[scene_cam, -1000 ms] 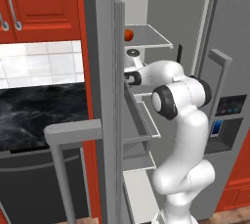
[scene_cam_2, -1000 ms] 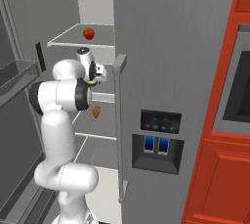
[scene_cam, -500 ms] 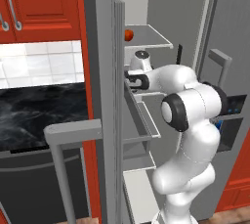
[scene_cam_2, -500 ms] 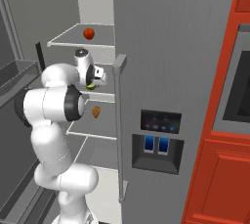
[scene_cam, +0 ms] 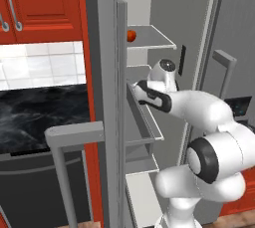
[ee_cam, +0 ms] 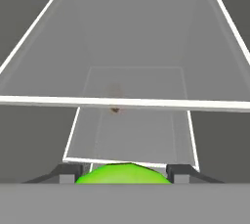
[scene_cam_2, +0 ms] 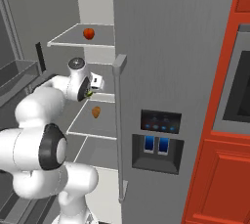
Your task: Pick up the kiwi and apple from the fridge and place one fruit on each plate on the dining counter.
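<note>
Gripper (ee_cam: 124,175) is inside the tall grey two-door fridge (scene_cam_2: 171,71), at the middle pale grey shelf (scene_cam_2: 105,97). Small round green kiwi (ee_cam: 124,174) sits right between the two dark fingertips (ee_cam: 69,173), jaws narrowed on both sides of it; looks clamped on the kiwi, seen from the hand camera. A green speck at the hand in the right base view agrees.

Small shiny red apple (scene_cam_2: 88,33) is on the shelf above the kiwi's shelf, around the middle. Orange-brown lump (scene_cam_2: 96,112) is on the shelf below; not ours.

Key relation: the kiwi lies dead centre on the gripper axis, so the likely next move is a straight pull back out through the open fridge front, keeping clear of the shelf edge.
</note>
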